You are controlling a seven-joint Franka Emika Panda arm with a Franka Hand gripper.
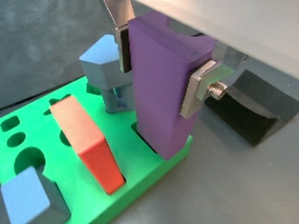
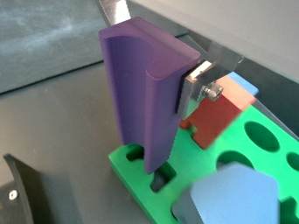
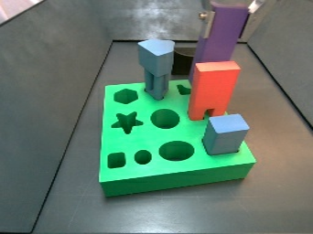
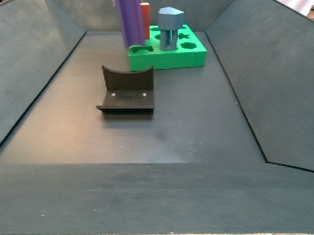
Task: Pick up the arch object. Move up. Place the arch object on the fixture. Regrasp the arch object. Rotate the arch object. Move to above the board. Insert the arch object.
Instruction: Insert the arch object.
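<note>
The board (image 3: 171,164) is seen as a thick green slab lying flat on the dark floor (image 4: 160,138) of the rig, and it is taken here as the landmark. Shaped holes are cut in its top: a star, circles, a hexagon and a square are visible in a side view.

The arch object (image 1: 162,83) is held upright at the edge of the board, with its lower end just above a slot of the board, as is shown in both wrist views (image 2: 146,87). All of its length is still above the board. In a side view it is seen at the far side of the board, behind the red block (image 3: 213,89).

The red block stands upright in the board, just beside the arch object. A grey-blue post (image 3: 156,66) with a pentagon top is also standing in the board, near its far edge. A shorter blue block (image 3: 226,132) is set in the board at the near corner.

The fixture (image 4: 127,90) is placed on the floor well apart from the board, and nothing is resting on it.

The hand (image 1: 163,68) is located above the board and is clamped on the upper part of the arch object, one silver finger (image 1: 201,86) being pressed on each side.
</note>
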